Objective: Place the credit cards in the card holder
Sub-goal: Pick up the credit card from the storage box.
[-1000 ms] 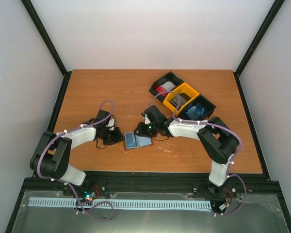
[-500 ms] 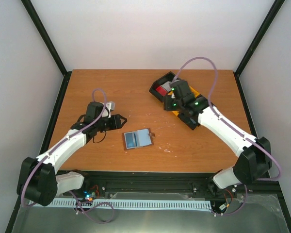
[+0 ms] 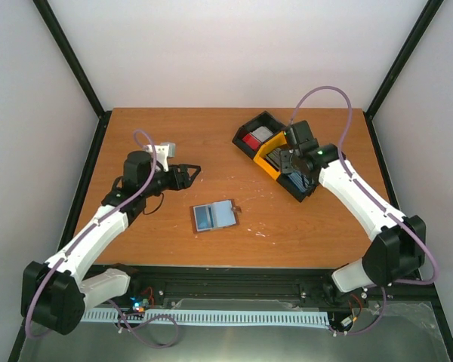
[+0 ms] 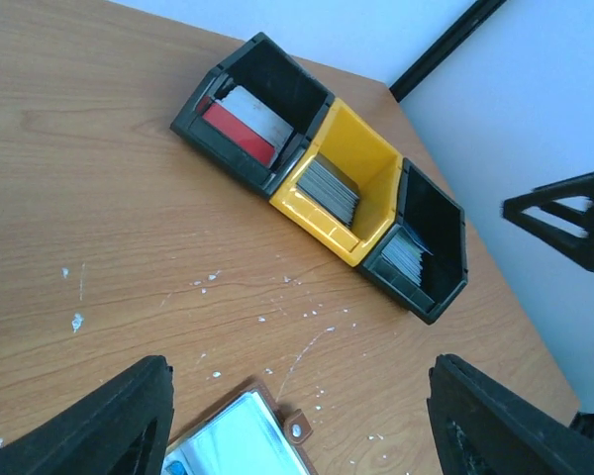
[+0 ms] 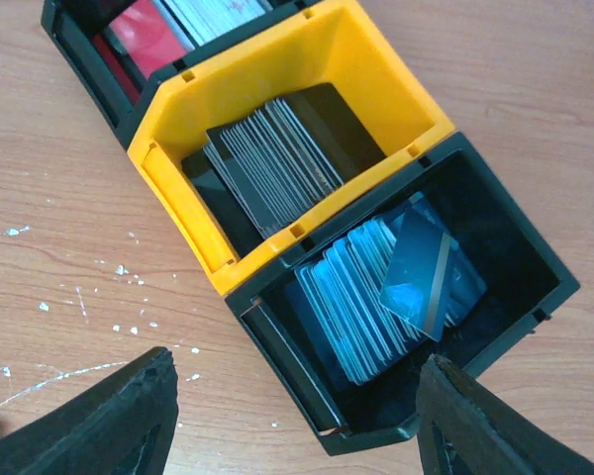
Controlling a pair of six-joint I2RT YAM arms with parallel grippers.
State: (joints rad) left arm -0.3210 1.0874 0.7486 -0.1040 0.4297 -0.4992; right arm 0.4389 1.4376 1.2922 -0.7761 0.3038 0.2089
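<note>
Open card holder point(image 3: 214, 216) lies flat on table point(image 3: 151, 249), pale blue inside up, tab clasp on its far-from-left-arm edge. It sits near left gripper point(image 3: 189, 174), below its tips and clear of them; only its top corner shows in left wrist view. Left jaws wide apart, nothing btwn them.

Most credit cards sit in 3-bin tray point(image 5: 168, 188); a blue one is already in the holder's left side. The blue stack point(image 5: 351, 297) is in the black end bin right under right gripper point(image 5: 295, 371), w/ one darker card point(image 5: 421, 267) askew on top. The grey stack point(image 5: 277, 158) is in the yellow mid bin just ahead of that claw, the red/white ones point(image 5: 163, 25) in the bin beyond. Right jaws spread too, empty, probably hovering above the bin, though contact is hard to judge.
</note>
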